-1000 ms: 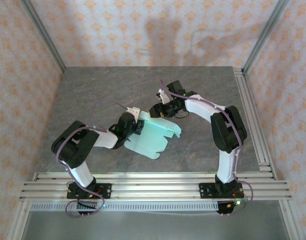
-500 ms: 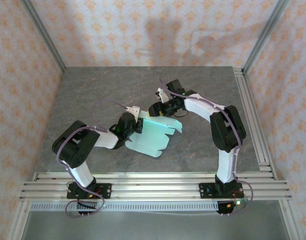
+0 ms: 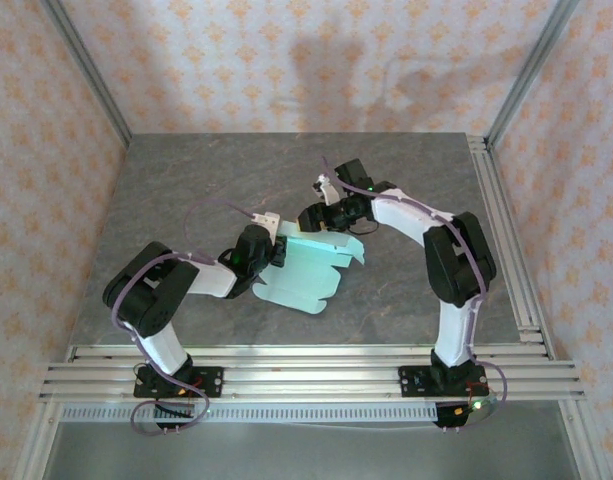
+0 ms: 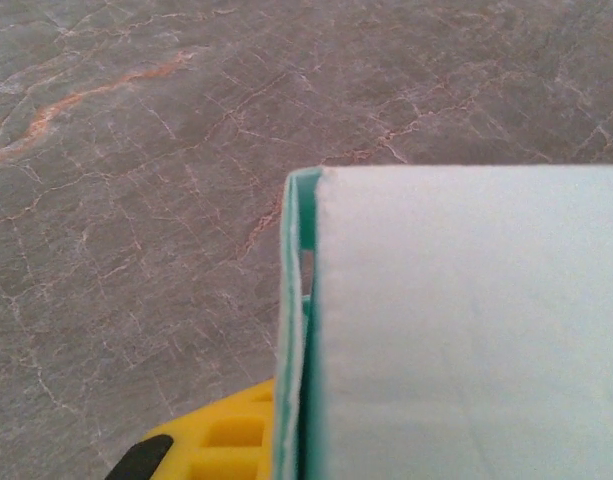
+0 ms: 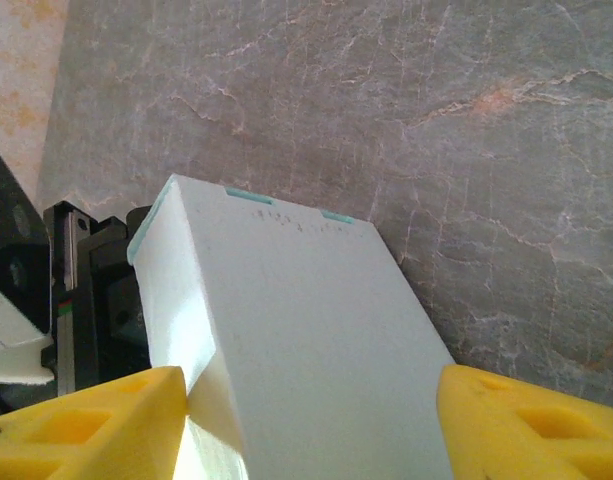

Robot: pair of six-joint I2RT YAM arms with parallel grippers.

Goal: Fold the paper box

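- Left gripper is pressed together on the left edge of the paper box, pinching stacked layers of card where a panel is folded over.
- Right gripper stands wide astride the raised far section of the same box, and its yellow pads appear to touch both sides.
- Between the two arms, the mint-green box sits mid-table, part folded, with its near flaps lying flat on the surface.
- Judging by its look, the card is very light, thin and springy. It probably creases or dents easily, and flaps likely spring back unless pressed along the scored lines.
- Best holds seem to be panel edges near a crease, not the rounded tabs.
- Beneath it, the grey marbled table looks smooth, so the sheet may slide when pushed.
- Patterned walls close in three sides, and aluminium rails run along the near edge.
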